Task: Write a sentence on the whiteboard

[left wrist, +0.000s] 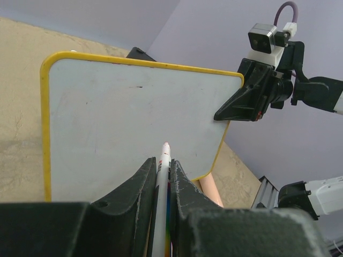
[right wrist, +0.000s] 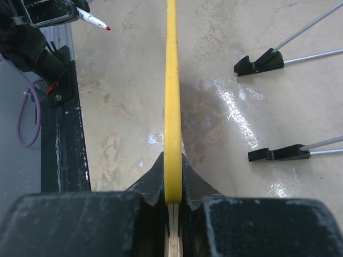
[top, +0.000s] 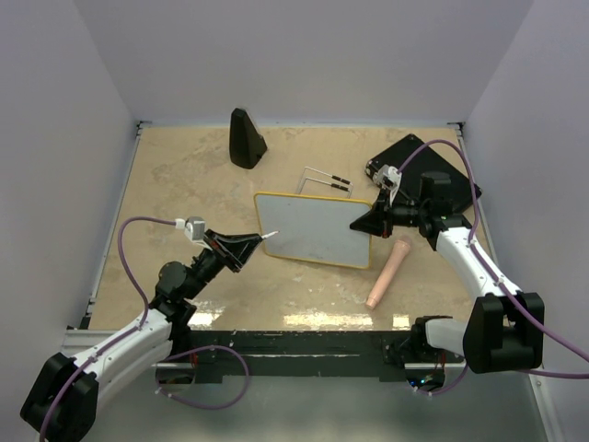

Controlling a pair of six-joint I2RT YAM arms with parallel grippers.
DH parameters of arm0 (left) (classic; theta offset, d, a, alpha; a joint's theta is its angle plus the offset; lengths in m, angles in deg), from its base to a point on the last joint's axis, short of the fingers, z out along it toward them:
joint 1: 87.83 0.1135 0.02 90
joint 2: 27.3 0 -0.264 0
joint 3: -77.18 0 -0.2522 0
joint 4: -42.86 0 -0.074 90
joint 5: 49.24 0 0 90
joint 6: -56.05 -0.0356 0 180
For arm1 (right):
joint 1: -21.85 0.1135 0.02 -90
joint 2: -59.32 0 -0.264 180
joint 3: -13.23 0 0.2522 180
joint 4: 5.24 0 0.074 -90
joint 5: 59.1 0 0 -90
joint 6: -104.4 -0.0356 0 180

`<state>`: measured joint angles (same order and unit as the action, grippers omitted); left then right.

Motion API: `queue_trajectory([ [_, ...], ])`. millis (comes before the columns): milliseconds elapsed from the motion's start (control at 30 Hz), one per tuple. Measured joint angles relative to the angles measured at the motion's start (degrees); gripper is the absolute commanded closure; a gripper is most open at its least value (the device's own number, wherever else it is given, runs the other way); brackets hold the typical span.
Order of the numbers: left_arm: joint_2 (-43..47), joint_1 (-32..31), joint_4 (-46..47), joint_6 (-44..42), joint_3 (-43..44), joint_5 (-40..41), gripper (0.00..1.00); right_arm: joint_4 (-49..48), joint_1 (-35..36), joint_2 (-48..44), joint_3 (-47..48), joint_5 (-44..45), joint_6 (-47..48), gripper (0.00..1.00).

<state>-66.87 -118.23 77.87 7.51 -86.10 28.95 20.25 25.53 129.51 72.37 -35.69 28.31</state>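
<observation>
Whiteboard point(top: 313, 230) stands in the middle of the worktop point(top: 184, 184), tipped up with its face toward my left arm. My right gripper point(top: 365, 222) is closed on its right side, and I see the yellow rim point(right wrist: 172, 107) edge-on between the jaws. My left gripper point(top: 253, 241) is clamped tight around a red-tipped marker point(left wrist: 162, 171). The tip points at the board's lower face; whether it touches, I cannot tell. A pink cylinder point(top: 386, 273) lies just beside the board's near right corner, and a wire stand point(top: 327, 180) lies behind it.
</observation>
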Motion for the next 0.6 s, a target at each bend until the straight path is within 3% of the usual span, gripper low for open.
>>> queue_trajectory([
  [600, 1.7, 0.0, 0.4, 1.0, 0.0, 0.0, 1.0, 0.5, 0.0, 0.0, 0.0, -0.3, 0.3, 1.0],
])
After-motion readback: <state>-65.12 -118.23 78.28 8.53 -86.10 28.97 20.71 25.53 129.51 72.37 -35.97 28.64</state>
